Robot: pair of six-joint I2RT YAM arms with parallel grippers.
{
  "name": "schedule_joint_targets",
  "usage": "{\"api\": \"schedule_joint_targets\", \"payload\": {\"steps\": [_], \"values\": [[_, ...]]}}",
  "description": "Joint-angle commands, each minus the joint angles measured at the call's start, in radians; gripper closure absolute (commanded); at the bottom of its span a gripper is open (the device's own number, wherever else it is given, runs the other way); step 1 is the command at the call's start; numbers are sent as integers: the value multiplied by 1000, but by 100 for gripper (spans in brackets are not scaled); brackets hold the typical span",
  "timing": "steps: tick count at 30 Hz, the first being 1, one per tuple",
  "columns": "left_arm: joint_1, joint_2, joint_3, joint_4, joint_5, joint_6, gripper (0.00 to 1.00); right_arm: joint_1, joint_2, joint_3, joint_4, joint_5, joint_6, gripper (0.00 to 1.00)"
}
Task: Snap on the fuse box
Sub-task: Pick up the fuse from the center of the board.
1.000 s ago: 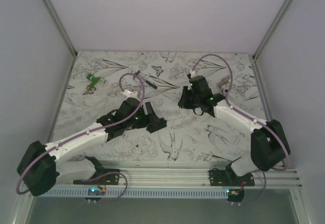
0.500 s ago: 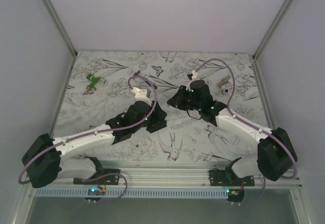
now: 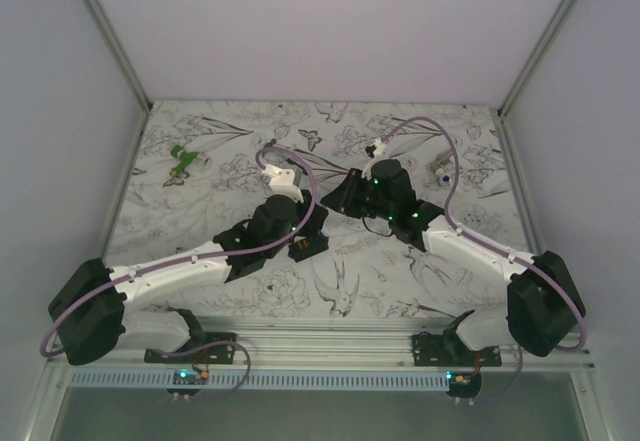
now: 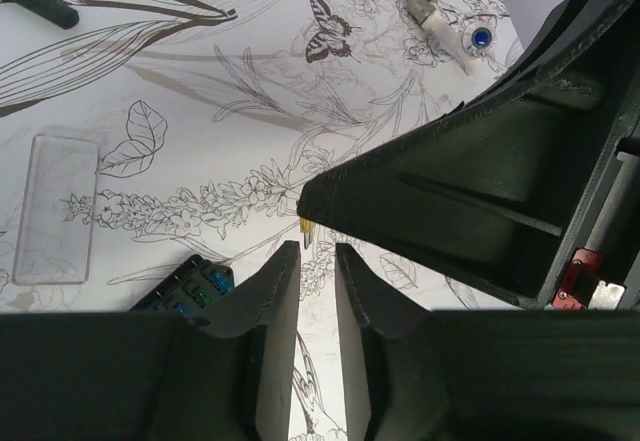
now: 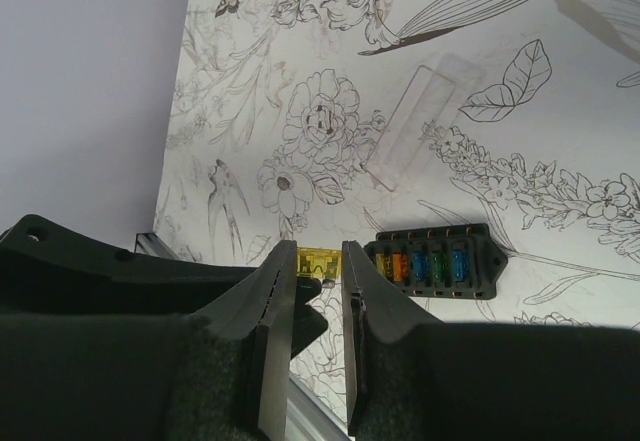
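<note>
Two robot claws crowd over a fuse box [image 5: 435,261] mid-desk [image 3: 390,286], a bit nearer the front edge.
R claw [image 5: 320,266] pinches a yellow fuse [image 5: 310,259]. L claw [image 4: 318,261] is empty, fingers only slightly apart, just beside it. Clear cover [image 5: 412,126] lies flat near the box, toward the far edge, not yet on. Risks, as I judge: arms so close they may bump; loose box could skid when pressed; thin see-through cover may slip or seat crooked.
</note>
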Motion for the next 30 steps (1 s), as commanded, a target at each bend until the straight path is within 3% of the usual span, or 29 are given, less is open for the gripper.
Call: {"api": "schedule_joint_targets", "payload": {"steps": [1,6,12,16,21,30], "values": [[-6,37,24,45,-39,31,79,14,-14,-11,47,-9,23,78],[-6,47,25,46,-46,29,100,22,-14,-13,48,-9,30,78],[-4,27,-2,45,-44,34,100,25,-26,-25,72,-9,19,77],[33,-44,-51,44,14,51,100,18,-45,2,46,-21,-54,65],[123,-153,-125,40,214,123,100,-48,-109,10,40,-132,-211,56],[258,-379,-168,0,661,189,100,-103,-176,48,31,-535,-587,54]]}}
